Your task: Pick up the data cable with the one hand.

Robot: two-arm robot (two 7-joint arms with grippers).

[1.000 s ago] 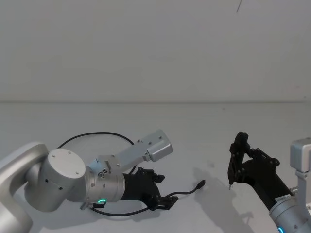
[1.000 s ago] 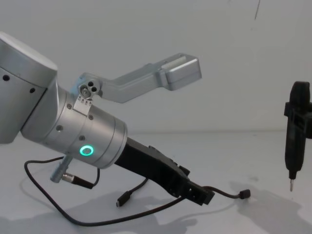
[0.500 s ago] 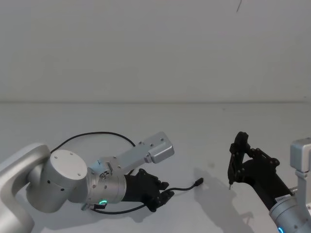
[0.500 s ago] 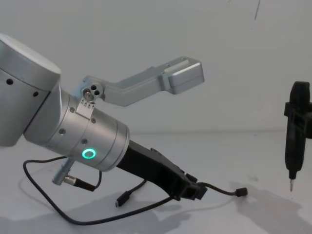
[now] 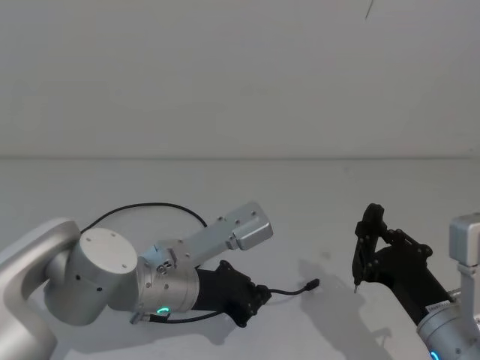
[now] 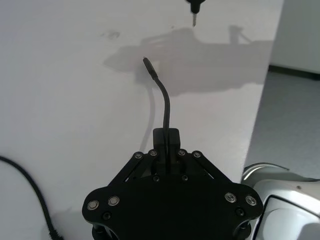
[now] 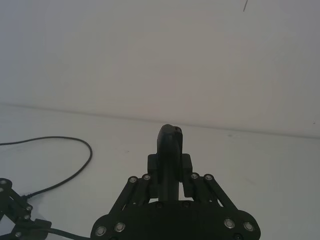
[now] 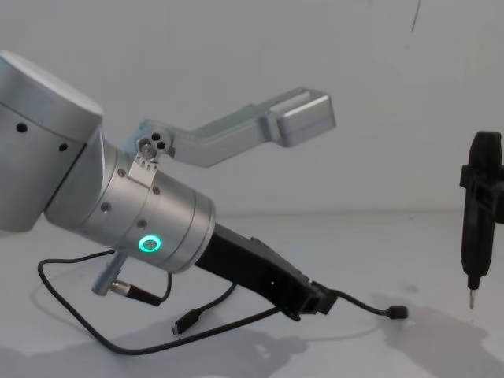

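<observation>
The data cable (image 5: 289, 291) is thin and black and lies in a loop on the white table. My left gripper (image 5: 259, 294), on a silver cylinder with a green ring, is shut on the cable a short way from its plug (image 5: 311, 285). In the left wrist view the data cable (image 6: 166, 105) runs out from between the closed fingertips of the left gripper (image 6: 166, 137). In the chest view the left gripper (image 8: 319, 299) holds the data cable (image 8: 362, 305) just above the table; the other plug (image 8: 185, 323) rests on the surface. My right gripper (image 7: 170, 165) stays at the right.
The right gripper holds a slim black tool (image 8: 480, 213) with a thin metal tip, upright above the table (image 5: 315, 210). A short wire with a silver barrel connector (image 8: 118, 287) hangs from the left wrist. The table edge (image 6: 260, 115) drops to the floor beyond.
The left gripper's fingers, open around the cable a second ago, have shut on it and risen slightly. The cable's near end lifted with them. The right arm has not moved.
</observation>
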